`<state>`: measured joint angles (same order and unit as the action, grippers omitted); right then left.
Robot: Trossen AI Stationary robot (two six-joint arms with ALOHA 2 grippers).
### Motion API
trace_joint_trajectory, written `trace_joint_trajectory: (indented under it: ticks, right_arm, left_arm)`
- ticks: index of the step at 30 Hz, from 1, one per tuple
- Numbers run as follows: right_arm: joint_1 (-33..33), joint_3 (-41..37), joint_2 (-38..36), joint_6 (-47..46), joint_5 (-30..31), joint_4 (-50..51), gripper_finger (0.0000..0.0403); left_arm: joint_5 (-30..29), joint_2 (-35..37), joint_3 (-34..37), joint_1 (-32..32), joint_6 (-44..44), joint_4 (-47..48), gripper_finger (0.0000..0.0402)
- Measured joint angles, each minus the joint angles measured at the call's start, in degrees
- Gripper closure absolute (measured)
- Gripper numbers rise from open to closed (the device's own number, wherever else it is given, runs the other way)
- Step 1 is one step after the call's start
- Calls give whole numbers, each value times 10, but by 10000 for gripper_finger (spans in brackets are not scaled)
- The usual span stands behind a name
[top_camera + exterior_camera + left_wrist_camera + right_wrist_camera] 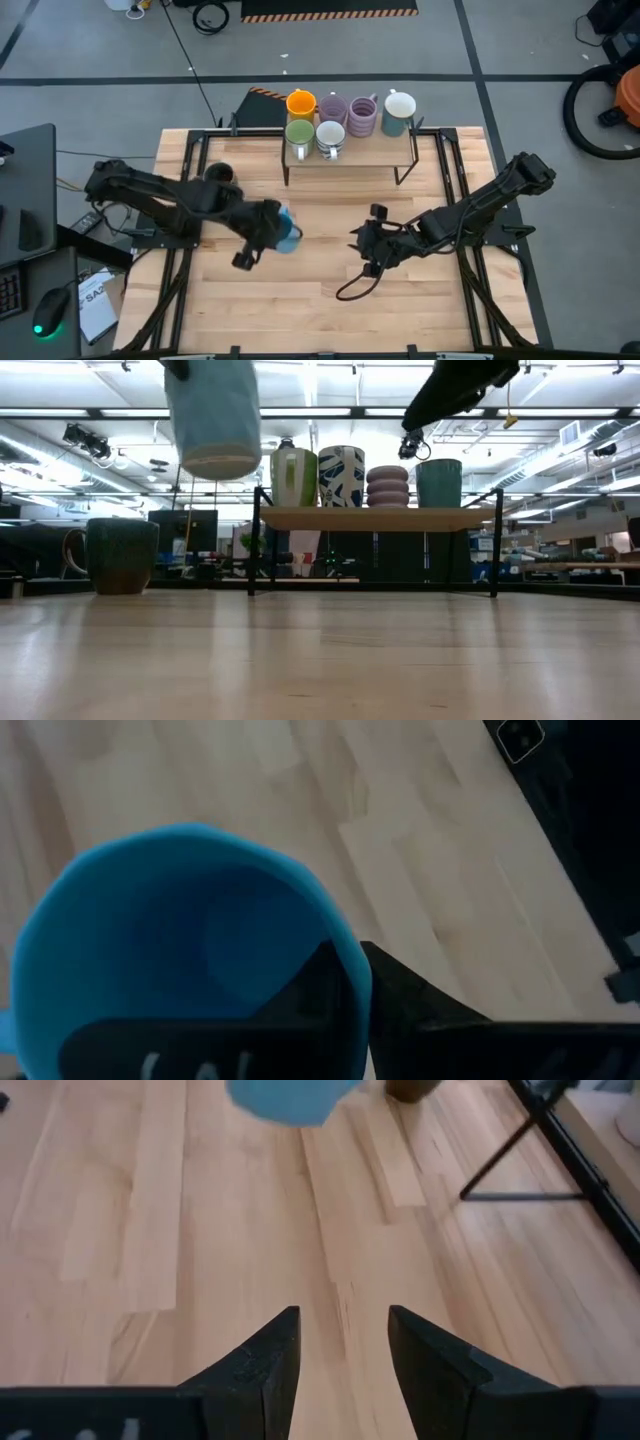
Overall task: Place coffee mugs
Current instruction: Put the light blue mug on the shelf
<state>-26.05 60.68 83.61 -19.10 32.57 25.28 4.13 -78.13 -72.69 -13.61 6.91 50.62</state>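
Six mugs [345, 120] are set in two rows on a raised shelf [350, 155] at the table's [300, 310] far edge. One mug [213, 415] is held above the table, left of centre, and another mug [121, 554] stands on the table farther left.

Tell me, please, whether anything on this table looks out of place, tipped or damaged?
Nothing looks damaged or spilled. Six mugs stand upright on the small shelf. The dark mug sits alone on the table by the left arm, apart from the rest. The blue mug is off the table, held in the left gripper.

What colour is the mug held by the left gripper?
Blue mug; the left wrist view shows it best.
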Motion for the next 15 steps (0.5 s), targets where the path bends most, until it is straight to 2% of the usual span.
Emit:
trace_joint_trajectory:
  ticks: [6, 10, 15]
  right_arm:
    - [23, -59, 0, 42, -39, -126, 245]
    - [38, -87, 0, 48, -82, -164, 245]
    - [48, -111, 0, 50, -94, -210, 245]
  left_arm:
    - [-23, -43, 0, -53, -5, -25, 363]
    - [-22, -84, 0, -70, -4, -31, 363]
    - [-23, -138, 0, -82, 35, -40, 363]
